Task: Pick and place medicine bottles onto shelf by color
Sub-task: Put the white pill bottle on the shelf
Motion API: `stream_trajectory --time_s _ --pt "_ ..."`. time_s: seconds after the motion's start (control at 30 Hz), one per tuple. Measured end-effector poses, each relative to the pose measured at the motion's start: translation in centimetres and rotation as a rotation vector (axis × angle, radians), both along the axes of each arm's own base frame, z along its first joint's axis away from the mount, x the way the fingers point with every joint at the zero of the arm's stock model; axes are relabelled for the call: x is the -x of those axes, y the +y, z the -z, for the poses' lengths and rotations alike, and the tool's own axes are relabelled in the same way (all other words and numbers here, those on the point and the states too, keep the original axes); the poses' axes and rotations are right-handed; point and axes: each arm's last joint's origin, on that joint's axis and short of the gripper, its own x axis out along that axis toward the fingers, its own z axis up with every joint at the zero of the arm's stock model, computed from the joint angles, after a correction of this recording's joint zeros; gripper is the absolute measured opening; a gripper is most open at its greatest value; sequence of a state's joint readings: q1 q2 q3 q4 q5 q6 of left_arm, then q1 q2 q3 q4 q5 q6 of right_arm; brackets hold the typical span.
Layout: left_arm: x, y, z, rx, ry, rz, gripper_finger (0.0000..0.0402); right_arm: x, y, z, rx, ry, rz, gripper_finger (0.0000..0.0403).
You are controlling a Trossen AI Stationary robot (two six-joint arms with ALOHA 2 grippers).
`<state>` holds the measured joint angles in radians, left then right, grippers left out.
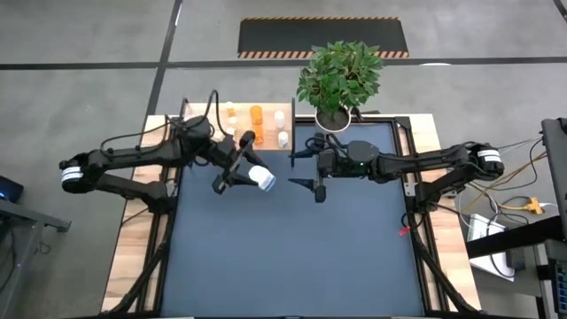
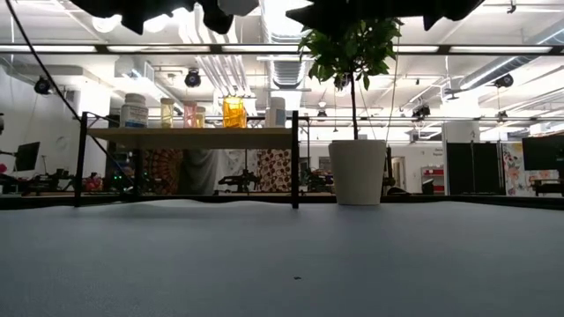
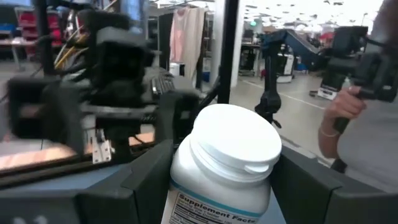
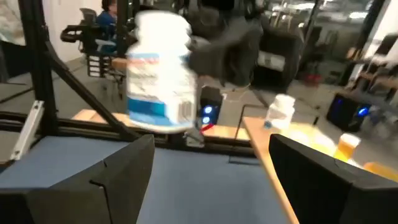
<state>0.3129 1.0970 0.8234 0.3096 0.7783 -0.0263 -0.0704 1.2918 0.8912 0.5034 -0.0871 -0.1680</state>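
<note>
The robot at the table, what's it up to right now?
It is sorting medicine bottles onto the shelf. The left gripper holds a white bottle above the table, near the shelf, where several white and orange bottles already stand. The right gripper hangs open and empty close by, in front of the potted plant. It looks as if the bottle may be about to pass from left to right, though that can't be confirmed.

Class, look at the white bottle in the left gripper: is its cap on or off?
On. In the left wrist view the white bottle sits between the left gripper's fingers with its white flip cap seated on top.
</note>
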Motion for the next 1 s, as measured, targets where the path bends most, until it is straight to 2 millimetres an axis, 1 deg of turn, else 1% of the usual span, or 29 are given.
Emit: stream_trajectory --time_s 0.13,0.2,0.37,0.5,0.63,0.73,0.93,1.0 --pt "-1.1 -0.9 0.4 -0.017 -0.021 0.021 0.0221 -0.8 0.1 0.8 -0.056 0.03 -0.083 0.0308" --pt "-1.6 -0.9 0.9 -0.023 -0.011 0.026 0.0221 -1.2 0.3 0.9 -0.089 0.037 -0.145 0.0308" --pt "-3.0 -0.9 2.1 -0.029 0.005 0.038 0.0221 -2.6 0.5 2.0 -0.162 0.09 -0.249 0.0308" --pt "-4.2 -1.2 3.1 -0.042 -0.004 0.062 0.0221 -3.6 0.4 2.4 -0.177 0.107 -0.262 0.0304" --pt "-4.7 -1.4 3.7 -0.048 0.002 0.079 0.0221 -4.4 0.7 2.8 -0.198 0.13 -0.37 0.0294" --pt "-4.6 -1.5 3.7 -0.049 -0.001 0.088 0.0221 -4.7 0.7 2.7 -0.197 0.13 -0.414 0.0268" --pt "-4.4 -1.6 3.4 -0.05 -0.008 0.099 0.0222 -5.2 0.7 2.8 -0.197 0.134 -0.43 0.0174" --pt "-4.3 -1.6 3.4 -0.057 -0.014 0.102 0.0222 -5.3 0.7 2.8 -0.197 0.139 -0.435 0.0151"
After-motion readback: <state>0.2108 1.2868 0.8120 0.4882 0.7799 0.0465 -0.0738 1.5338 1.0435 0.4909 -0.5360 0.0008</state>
